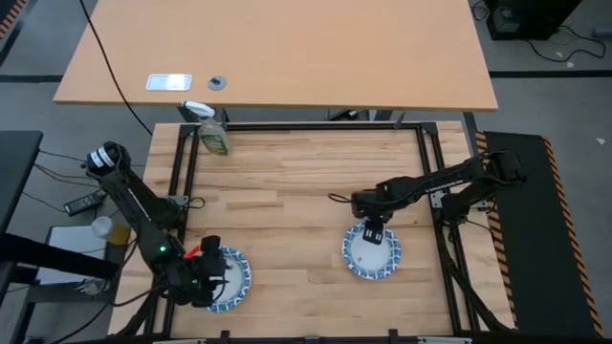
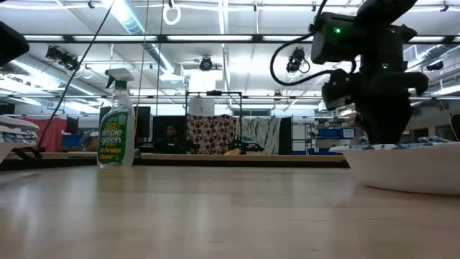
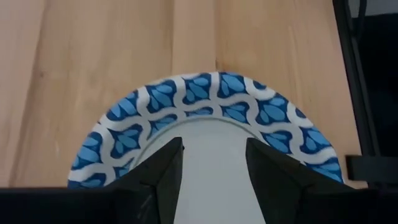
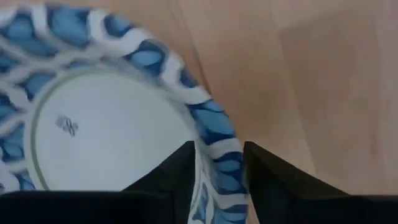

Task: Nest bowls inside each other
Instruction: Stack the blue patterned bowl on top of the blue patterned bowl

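Two blue-and-white patterned bowls rest by their bases on the wooden table. The left bowl point(image 1: 229, 277) point(image 3: 205, 106) is near the front left. My left gripper point(image 1: 206, 277) point(image 3: 214, 146) hangs open above its white centre, clear of it. The right bowl point(image 1: 373, 256) point(image 2: 402, 169) point(image 4: 106, 124) sits right of the middle. My right gripper point(image 1: 375, 234) point(image 4: 219, 149) comes down on its rim from above. My right gripper straddles the right bowl's patterned rim point(image 4: 219, 171), one finger inside the bowl and one outside. The rim fills the gap between them. The fingers point down from above. The bowl sits level on the table.
A spray bottle point(image 1: 212, 134) point(image 2: 117, 122) with a yellow-green label stands at the table's far left corner. A black frame point(image 1: 306, 126) runs around the tabletop. Bare wood lies between the two bowls and toward the far edge.
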Available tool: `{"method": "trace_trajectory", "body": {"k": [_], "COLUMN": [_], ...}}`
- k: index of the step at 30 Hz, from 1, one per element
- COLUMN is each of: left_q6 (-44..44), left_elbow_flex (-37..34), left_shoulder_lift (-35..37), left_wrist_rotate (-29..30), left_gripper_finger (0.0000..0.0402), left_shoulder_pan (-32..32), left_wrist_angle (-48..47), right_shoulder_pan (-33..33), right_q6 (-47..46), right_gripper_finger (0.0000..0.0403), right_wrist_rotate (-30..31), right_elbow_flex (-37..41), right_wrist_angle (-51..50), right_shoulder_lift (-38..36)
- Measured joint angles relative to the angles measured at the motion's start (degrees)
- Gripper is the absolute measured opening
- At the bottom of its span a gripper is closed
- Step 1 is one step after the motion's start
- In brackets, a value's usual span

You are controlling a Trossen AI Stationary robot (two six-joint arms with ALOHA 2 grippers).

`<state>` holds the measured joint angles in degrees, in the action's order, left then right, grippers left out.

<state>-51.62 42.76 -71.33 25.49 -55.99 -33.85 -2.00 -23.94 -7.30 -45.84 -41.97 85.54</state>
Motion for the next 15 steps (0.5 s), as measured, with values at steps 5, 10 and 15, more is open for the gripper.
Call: {"method": "trace_trajectory", "body": {"k": [5, 10, 15], "left_q6": [0.02, 0.28, 0.31], "left_elbow_flex": [0.0, 0.0, 0.02], "left_shoulder_lift": [0.02, 0.02, 0.02], "left_wrist_rotate": [3.31, 3.42, 3.42], "left_gripper_finger": [0.0181, 0.0181, 0.0181], "left_shoulder_pan": [-0.11, -0.11, -0.11], "left_wrist_angle": [0.16, 0.17, 0.17], "right_shoulder_pan": [0.07, 0.07, 0.13], "right_q6": [0.0, 0.06, 0.09], "right_gripper_finger": [0.0129, 0.0111, 0.0089], "right_wrist_rotate": [-1.78, -1.78, -1.68], "right_elbow_flex": [0.0, 0.0, 0.0], "right_wrist_angle": [5.61, 6.77, 6.88], "right_shoulder_lift": [0.0, 0.0, 0.0]}}
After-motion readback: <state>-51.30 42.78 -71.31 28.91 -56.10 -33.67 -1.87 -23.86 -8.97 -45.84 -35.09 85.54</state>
